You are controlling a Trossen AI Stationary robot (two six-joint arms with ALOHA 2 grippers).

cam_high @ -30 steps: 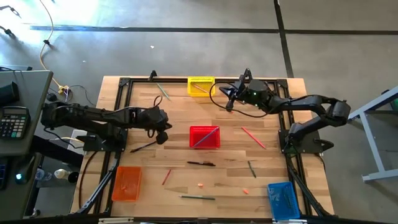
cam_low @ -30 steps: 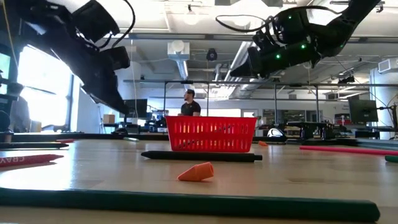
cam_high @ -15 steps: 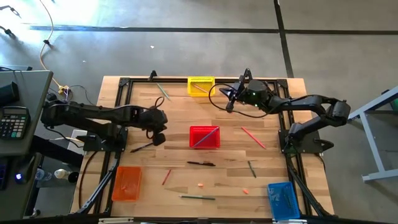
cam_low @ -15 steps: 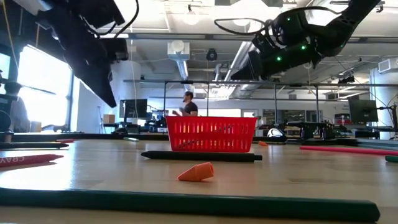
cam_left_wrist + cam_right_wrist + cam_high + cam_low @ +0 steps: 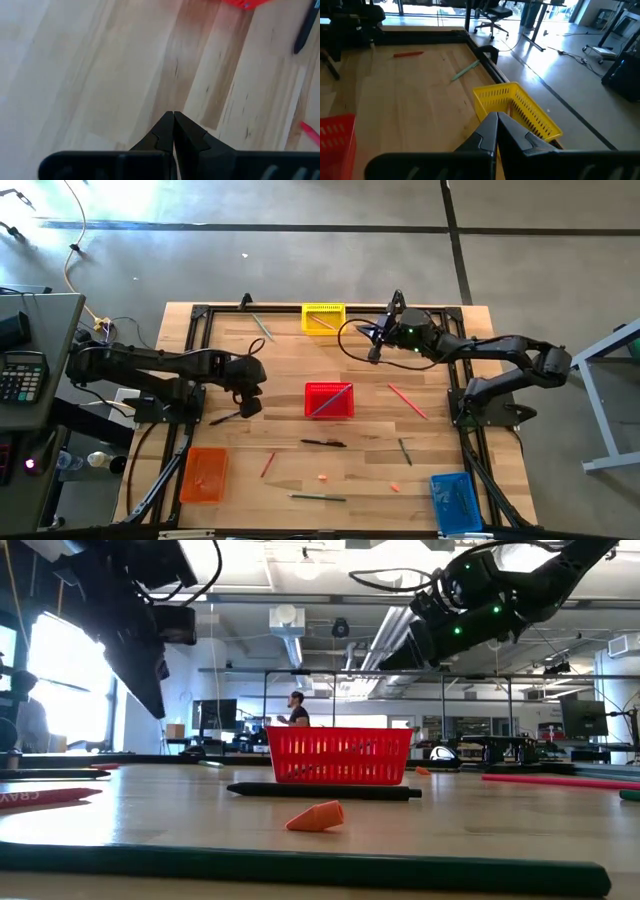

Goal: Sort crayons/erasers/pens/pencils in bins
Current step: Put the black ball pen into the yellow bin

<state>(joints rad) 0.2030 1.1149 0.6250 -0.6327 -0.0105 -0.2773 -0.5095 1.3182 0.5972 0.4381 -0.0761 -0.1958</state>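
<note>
The left gripper [image 5: 247,388] hangs over bare wood left of the red bin [image 5: 329,400], fingers pinched together on nothing. A black pen [image 5: 225,417] lies just beside it toward the table's front. The fingers should spread before dropping, then straddle the pen squarely across its middle. The right gripper [image 5: 377,345], likewise closed and empty, waits beside the yellow bin [image 5: 322,317].

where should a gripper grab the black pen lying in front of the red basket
Grip the slim black pen at mid-length, coming straight down from above, jaws closing across its narrow width. It lies flat on the bare wooden table, clear of the red plastic basket, so nothing seems to block either side.
</note>
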